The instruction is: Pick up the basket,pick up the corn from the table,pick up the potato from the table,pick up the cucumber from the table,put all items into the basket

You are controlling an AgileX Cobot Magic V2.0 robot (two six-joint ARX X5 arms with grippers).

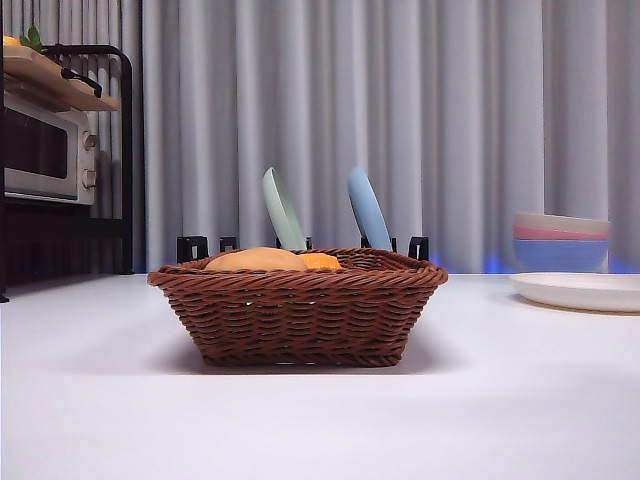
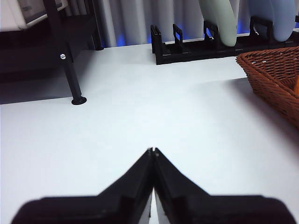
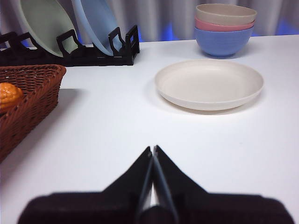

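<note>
Only front view shows potato (image 1: 258, 260) in basket (image 1: 300, 315); both grippers pressed together.

White table (image 1: 100, 400) – wicker basket (image 1: 298, 318), cream plate (image 1: 578, 290), bowl stack (image 1: 560, 241), black dish rack (image 3: 70, 46)

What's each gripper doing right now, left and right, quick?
Left gripper: closed, holding nothing, above bare white table.
Right gripper: closed, holding nothing, near the dark-brown woven wicker basket.
</note>
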